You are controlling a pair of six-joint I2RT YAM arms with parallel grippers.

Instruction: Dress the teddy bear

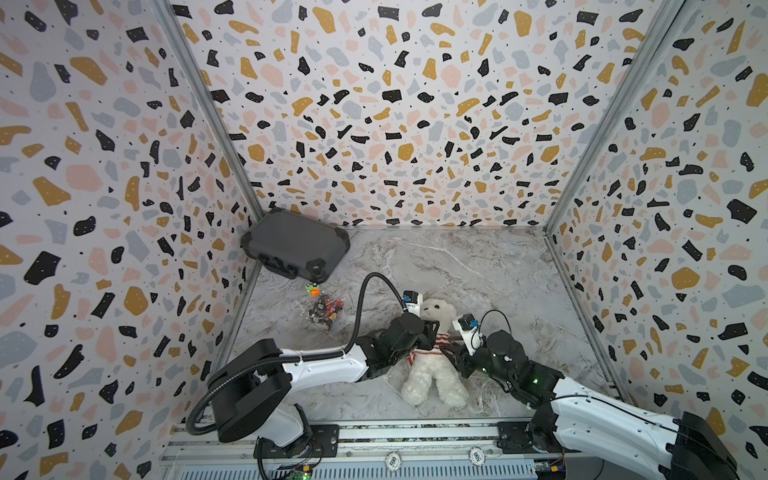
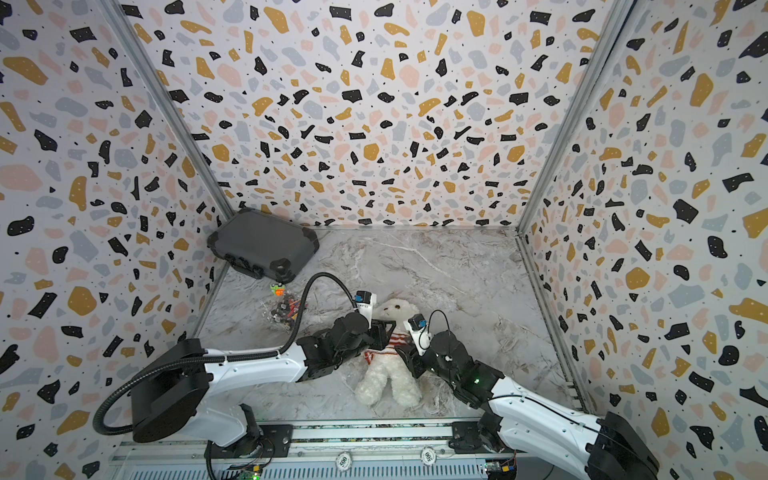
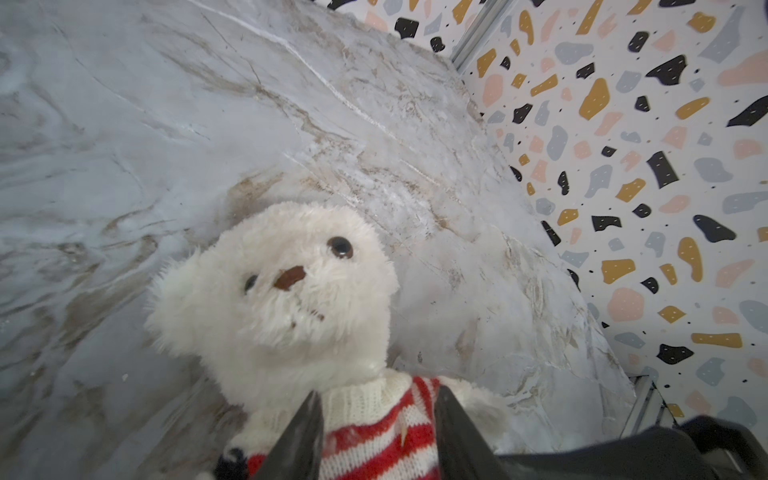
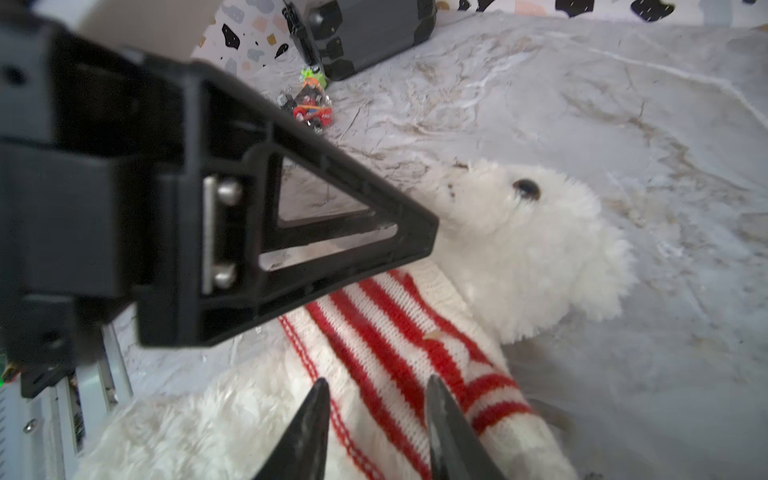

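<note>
The teddy bear lies on its back on the marble table, head toward the back wall and legs toward the front. A red-and-white striped sweater covers its chest. My left gripper reaches in from the left. Its fingers stand apart on the sweater just below the collar, with flat knit between them. My right gripper comes from the right and is open over the sweater's lower hem by the bear's side, gripping nothing.
A dark grey hard case leans in the back left corner. A clear bag of small parts and a small orange-green toy lie left of the bear. Patterned walls close three sides; a metal rail runs along the front.
</note>
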